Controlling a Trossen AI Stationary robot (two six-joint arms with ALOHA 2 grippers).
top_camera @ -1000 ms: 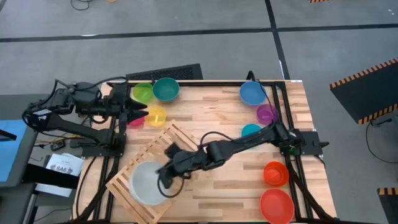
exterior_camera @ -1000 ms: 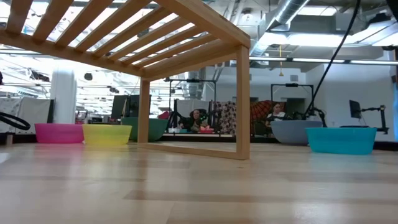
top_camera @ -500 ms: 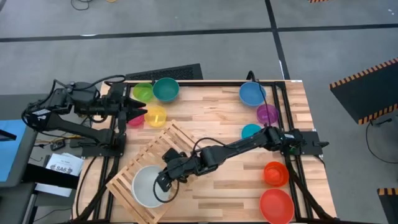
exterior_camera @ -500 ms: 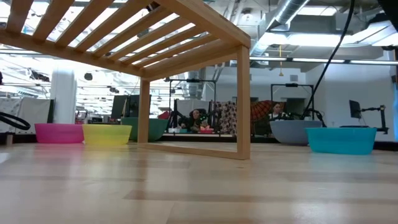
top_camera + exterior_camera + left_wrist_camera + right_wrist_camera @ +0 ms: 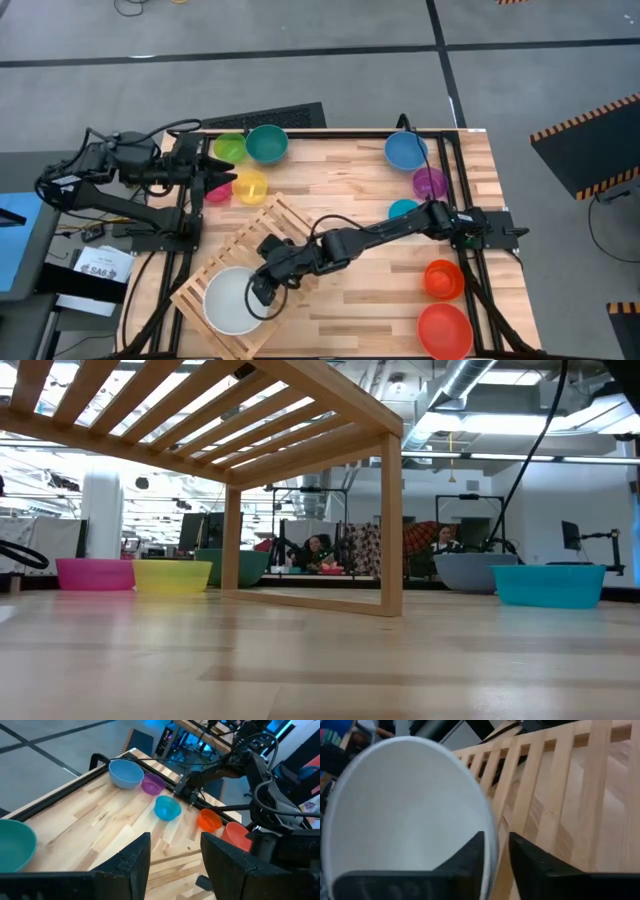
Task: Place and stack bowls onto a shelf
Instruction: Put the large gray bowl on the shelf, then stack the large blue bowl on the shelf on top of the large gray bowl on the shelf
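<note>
Only the white bowl [image 5: 233, 301] sits on the shelf [image 5: 290, 226], at its near left end, the right gripper [image 5: 262, 290] straddling its rim with fingers slightly apart, while the other bowls wait on the bench [image 5: 340, 170] and the left gripper [image 5: 228, 172], fingers apart, idles far left.

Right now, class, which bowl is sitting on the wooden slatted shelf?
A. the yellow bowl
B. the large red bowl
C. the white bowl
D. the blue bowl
C: in the high view the white bowl rests on the near end of the shelf, with the right gripper at its rim; every other bowl stands on the tabletop.
</note>
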